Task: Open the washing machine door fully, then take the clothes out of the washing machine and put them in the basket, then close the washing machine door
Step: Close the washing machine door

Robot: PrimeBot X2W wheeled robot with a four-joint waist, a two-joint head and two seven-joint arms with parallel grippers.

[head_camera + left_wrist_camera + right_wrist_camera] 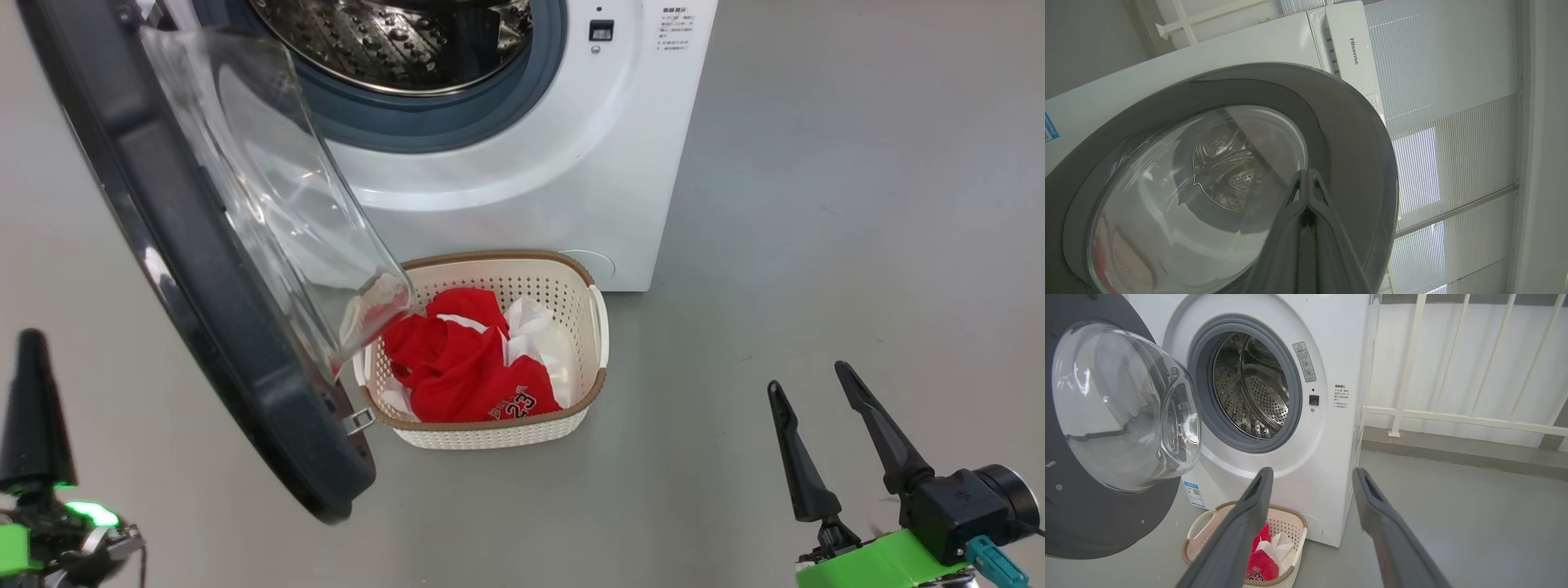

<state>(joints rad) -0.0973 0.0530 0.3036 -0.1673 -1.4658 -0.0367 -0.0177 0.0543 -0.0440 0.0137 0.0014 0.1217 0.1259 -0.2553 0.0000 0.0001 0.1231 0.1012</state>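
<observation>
Both empty: L pincer (31, 343) closed tight, R pincer (808, 376) spread wide; red+white clothes (457, 367) in cream basket (490, 437).

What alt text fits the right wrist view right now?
The washing machine door stands open and the steel drum looks empty. Below, red and white clothes lie in the basket, behind the open right tool.
</observation>
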